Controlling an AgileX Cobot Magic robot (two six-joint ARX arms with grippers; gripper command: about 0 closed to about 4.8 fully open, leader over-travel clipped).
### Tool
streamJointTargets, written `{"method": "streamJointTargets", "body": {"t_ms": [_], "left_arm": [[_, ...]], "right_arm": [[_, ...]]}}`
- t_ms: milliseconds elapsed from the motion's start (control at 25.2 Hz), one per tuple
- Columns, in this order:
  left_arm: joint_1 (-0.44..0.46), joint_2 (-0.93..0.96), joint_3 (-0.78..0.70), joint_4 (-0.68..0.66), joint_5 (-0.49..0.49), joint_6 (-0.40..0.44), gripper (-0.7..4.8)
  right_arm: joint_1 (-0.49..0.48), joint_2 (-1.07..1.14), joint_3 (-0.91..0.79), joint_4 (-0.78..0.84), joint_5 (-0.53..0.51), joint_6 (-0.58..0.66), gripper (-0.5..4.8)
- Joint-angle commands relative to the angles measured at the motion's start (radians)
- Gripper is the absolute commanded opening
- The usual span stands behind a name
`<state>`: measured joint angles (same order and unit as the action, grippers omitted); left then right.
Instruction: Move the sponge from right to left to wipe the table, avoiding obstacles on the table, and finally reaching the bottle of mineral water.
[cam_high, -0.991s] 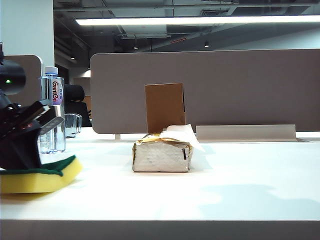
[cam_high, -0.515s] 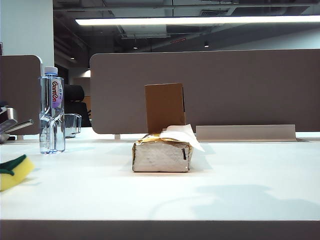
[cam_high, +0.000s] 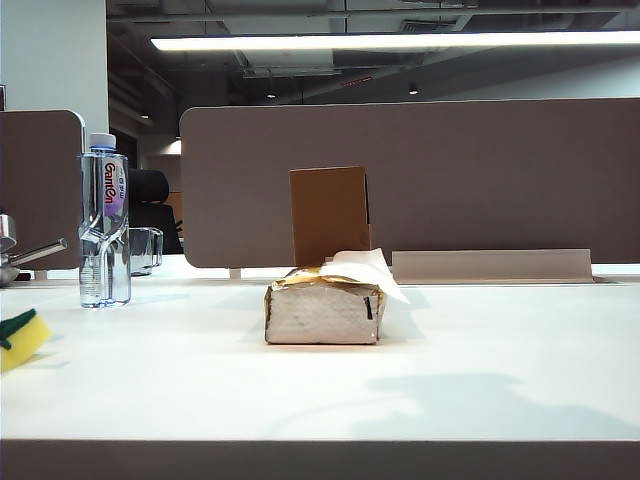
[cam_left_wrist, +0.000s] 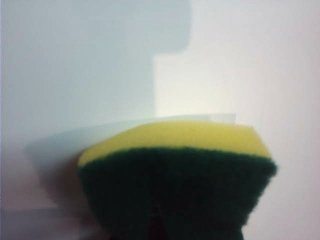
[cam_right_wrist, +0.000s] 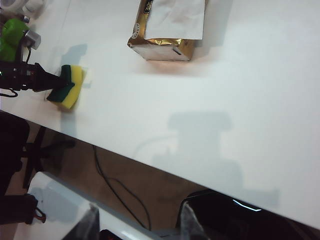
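Note:
The yellow sponge (cam_high: 20, 338) with its dark green layer shows only partly at the far left edge of the exterior view, on the white table (cam_high: 450, 380). It lies in front and left of the mineral water bottle (cam_high: 104, 225). My left gripper (cam_right_wrist: 59, 81) is shut on the sponge (cam_right_wrist: 70, 88), pinching its green side. Up close the sponge (cam_left_wrist: 175, 165) hides the left gripper's (cam_left_wrist: 155, 222) fingers. The silvery tissue pack (cam_high: 325, 312) sits mid-table with the upright brown cardboard box (cam_high: 330, 213) behind it. My right gripper (cam_right_wrist: 137, 225) hangs open and empty beyond the table's front edge.
A short glass mug (cam_high: 146, 250) stands just behind the bottle. Brown-grey partition panels (cam_high: 450, 180) close the back of the table. The tissue pack (cam_right_wrist: 167, 30) lies well away from the sponge. Cables (cam_right_wrist: 115, 185) run over the floor below the front edge.
The left arm has swung left out of the exterior view, dragging the sponge with it until only a corner shows. The bottle and both obstacles have not moved.

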<state>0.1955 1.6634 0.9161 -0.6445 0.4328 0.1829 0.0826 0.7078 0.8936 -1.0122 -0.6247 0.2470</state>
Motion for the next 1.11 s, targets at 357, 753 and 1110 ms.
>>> {"method": "streamJointTargets", "body": {"t_ms": [357, 753, 1110], "left_arm": [[0.011, 0.032, -0.013, 0.259, -0.182, -0.045, -0.06], [0.006, 0.137, 0.05, 0.334, -0.158, -0.068, -0.06], [-0.006, 0.25, 0.257, 0.317, -0.139, -0.087, -0.06]], "right_arm": [[0.033, -0.003, 0.007, 0.005, -0.003, 0.023, 2.1], [0.033, -0.003, 0.007, -0.007, -0.006, 0.039, 2.1], [0.044, -0.003, 0.007, -0.009, -0.034, 0.05, 2.1]]}}
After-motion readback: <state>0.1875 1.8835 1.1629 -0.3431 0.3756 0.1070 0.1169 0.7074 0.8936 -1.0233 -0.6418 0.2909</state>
